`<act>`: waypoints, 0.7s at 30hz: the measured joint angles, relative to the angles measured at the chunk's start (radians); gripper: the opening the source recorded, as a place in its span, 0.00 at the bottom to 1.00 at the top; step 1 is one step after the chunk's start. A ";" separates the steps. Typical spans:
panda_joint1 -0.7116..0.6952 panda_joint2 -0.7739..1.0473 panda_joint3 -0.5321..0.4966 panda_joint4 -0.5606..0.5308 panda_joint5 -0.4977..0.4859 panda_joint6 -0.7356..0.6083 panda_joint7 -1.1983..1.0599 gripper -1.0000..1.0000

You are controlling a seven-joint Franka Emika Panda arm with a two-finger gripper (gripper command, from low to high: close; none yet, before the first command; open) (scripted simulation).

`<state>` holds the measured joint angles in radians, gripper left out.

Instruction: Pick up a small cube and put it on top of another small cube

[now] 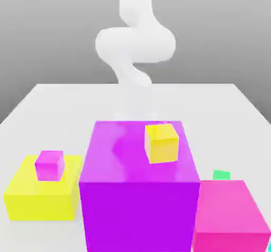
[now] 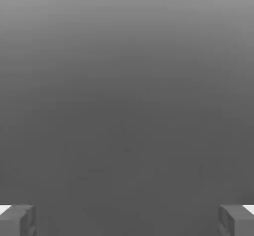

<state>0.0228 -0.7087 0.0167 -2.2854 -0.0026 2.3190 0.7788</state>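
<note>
I had not yet begun: my gripper point(image 2: 127, 220) hung with its two fingers point(image 2: 17, 220) wide apart and nothing between them, facing bare grey surface. In the exterior view the small yellow cube point(image 1: 161, 143) sat on the big purple block point(image 1: 137, 203), a small magenta cube point(image 1: 50, 165) on the yellow block point(image 1: 39, 198), and a sliver of green point(image 1: 222, 175) showed behind the pink block point(image 1: 230, 216). The small cube I was meant to lift I could not make out, unless the cyan fleck point(image 1: 269, 245) at the lower corner on the exterior view's right was it, so finding, grasping and stacking all remained.
</note>
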 joint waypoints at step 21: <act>0.196 0.768 0.170 0.123 -0.093 0.158 -0.127 0.50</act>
<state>0.2188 0.0596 0.1871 -2.1621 -0.0951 2.4774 0.6514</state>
